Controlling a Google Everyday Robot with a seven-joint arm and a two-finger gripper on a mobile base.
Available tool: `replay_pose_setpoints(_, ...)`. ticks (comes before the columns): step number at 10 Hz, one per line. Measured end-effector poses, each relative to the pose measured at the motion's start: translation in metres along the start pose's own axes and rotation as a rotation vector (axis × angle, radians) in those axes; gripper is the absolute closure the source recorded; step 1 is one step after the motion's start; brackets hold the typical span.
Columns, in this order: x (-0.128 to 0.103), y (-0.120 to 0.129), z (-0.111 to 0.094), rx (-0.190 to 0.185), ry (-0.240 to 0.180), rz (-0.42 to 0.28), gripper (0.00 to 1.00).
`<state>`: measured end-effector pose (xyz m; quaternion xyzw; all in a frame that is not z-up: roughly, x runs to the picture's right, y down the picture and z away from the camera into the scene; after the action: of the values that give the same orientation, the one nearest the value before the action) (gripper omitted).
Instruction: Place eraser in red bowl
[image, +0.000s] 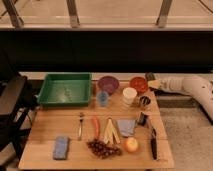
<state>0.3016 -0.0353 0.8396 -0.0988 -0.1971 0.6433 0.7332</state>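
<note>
The red bowl (138, 84) stands at the back right of the wooden table (50, 125), next to the purple bowl (108, 84). My gripper (150, 78) reaches in from the right on a white arm (187, 85). It hangs at the red bowl's right rim, well above it. A small dark shape shows at the gripper's tip. I cannot tell whether it is the eraser. No separate eraser shows on the table.
A green tray (65, 76) is at the back left. A white cup (129, 95), a blue cup (103, 98), a dark round container (144, 101) and a small black cylinder (142, 118) stand before the bowls. A blue sponge (61, 147), fork, carrot, bananas, grapes (102, 148), an orange fruit and a knife (153, 142) lie in front.
</note>
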Motion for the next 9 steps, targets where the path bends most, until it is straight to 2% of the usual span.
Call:
replay_pose_setpoints(1,-0.004,0.002,0.014,-0.023,0.017,-0.013,0.59)
replay_pose_setpoints(2,-0.006,0.003,0.022,-0.038,0.026,-0.018,0.52)
replay_pose_setpoints(4,-0.01,0.01,0.04,-0.064,0.049,-0.031,0.48)
replay_pose_setpoints(5,-0.013,0.017,0.05,-0.08,0.057,-0.037,0.39)
replay_pose_setpoints(7,-0.011,0.014,0.049,-0.086,0.057,-0.032,0.23)
replay_pose_setpoints(9,-0.01,0.015,0.05,-0.094,0.053,-0.028,0.2)
